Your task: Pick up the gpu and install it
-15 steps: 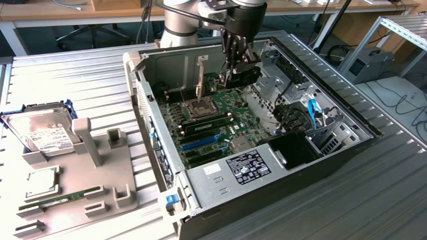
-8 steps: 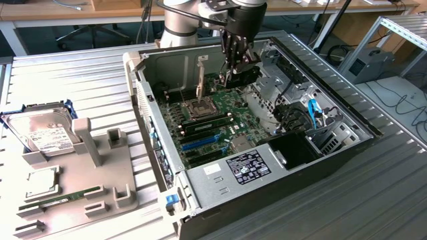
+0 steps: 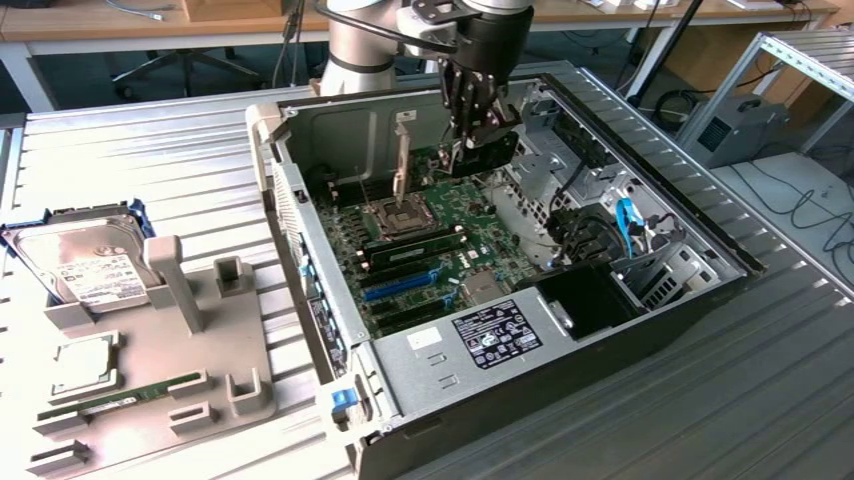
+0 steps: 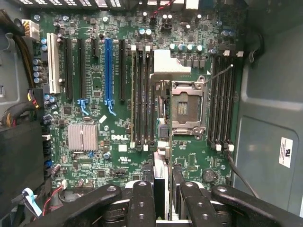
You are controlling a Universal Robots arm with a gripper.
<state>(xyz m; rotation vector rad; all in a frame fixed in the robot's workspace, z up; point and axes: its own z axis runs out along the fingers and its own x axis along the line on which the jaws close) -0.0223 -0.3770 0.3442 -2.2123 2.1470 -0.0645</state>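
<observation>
– Gpu where?
– Pinched edge-on in the gripper, fingers pressed against both faces. Hanging over the motherboard inside the open case.
– Step in hand?
– Judging by that: pickup done, carrying toward the slots. Not seated; well above the board in the exterior view, at the far end of the case.
– Needed for seating?
– Probably the card's lower edge lined up along a long slot, perhaps the blue slot. Then a straight, even push, with the bracket at the case's rear opening.
– Risks?
– Tilting in the pinch; catching on the socket lever or cables.
– Hard to make out?
– Fan and connector edge hidden, only a thin dark sliver between the fingers. Intended slot impossible to tell. Outside the case, hard drive and memory stick on the grey tray.
</observation>
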